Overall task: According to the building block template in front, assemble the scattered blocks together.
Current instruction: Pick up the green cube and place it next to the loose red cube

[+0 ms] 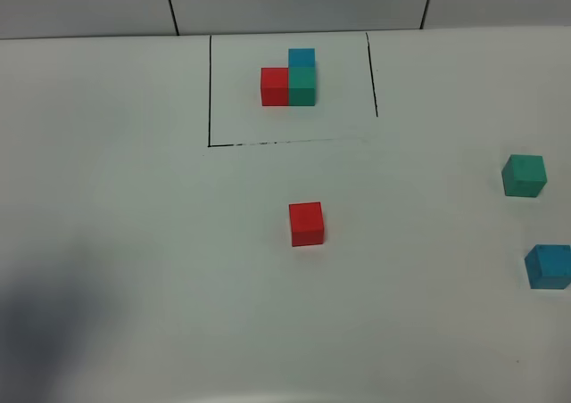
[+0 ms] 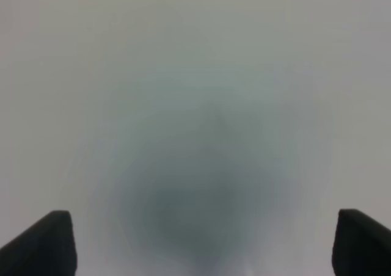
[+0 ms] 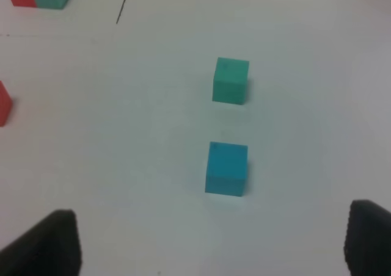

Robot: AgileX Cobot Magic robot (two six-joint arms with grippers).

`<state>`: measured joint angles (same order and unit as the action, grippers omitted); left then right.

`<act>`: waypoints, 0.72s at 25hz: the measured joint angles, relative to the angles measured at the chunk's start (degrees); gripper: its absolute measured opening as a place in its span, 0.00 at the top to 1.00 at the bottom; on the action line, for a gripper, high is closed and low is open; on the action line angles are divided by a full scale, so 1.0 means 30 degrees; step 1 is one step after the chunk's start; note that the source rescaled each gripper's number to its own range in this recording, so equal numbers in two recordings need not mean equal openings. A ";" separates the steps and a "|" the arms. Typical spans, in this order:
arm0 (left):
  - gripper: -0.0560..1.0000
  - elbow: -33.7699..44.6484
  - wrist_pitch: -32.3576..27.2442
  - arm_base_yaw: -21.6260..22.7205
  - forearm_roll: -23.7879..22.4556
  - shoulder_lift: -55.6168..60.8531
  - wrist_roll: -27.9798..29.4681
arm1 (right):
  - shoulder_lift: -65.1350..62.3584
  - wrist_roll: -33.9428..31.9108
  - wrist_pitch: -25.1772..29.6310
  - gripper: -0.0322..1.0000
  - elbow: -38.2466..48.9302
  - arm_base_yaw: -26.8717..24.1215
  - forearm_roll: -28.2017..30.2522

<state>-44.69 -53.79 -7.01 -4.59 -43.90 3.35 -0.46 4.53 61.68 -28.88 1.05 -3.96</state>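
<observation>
Near the left edge, a blurred dark shadow (image 1: 45, 323) on the white bench (image 1: 134, 198) at the near-left corner. In the left wrist view, left hand (image 2: 208, 242) with fingers spread wide apart, nothing between them, only blank, out-of-focus bench surface below.

Toward the far edge, about midway along it, the building block template (image 1: 290, 80): red block on the left, teal-green block touching its right side, blue block against the teal-green one, either behind it or on top; cannot tell which. Thin black outline (image 1: 210, 91) drawn around the trio, well clear of it on every side.

Near the middle of the bench, nearer than the outline's front line, a lone red cube (image 1: 306, 223), flat on the surface, apart from everything else.

Close to the right edge, a loose teal-green cube (image 1: 524, 175), slightly turned. Nearer the front and tighter against the right edge, a loose blue cube (image 1: 548, 267), partly cut off by the frame. Not touching each other, and both well apart from the red cube.

In the right wrist view, right hand (image 3: 211, 239) with fingers wide apart and empty, above the bench, blue cube lying ahead of the gap and the teal-green cube beyond it.
</observation>
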 joint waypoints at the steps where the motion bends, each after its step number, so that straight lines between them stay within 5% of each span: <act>1: 0.11 0.0306 -0.0054 0.0000 0.0127 0.0624 0.0017 | 0.0000 0.0000 0.0000 0.12 0.0000 0.0000 0.0000; 18: 0.15 0.4144 -0.1550 0.0000 0.2598 0.7911 -0.0961 | 0.0000 -0.0079 0.0000 0.12 0.0000 0.0000 -0.0055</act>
<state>-32.26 -58.44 -7.01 3.20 -20.17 0.47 -0.46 4.30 61.68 -28.88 1.05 -4.13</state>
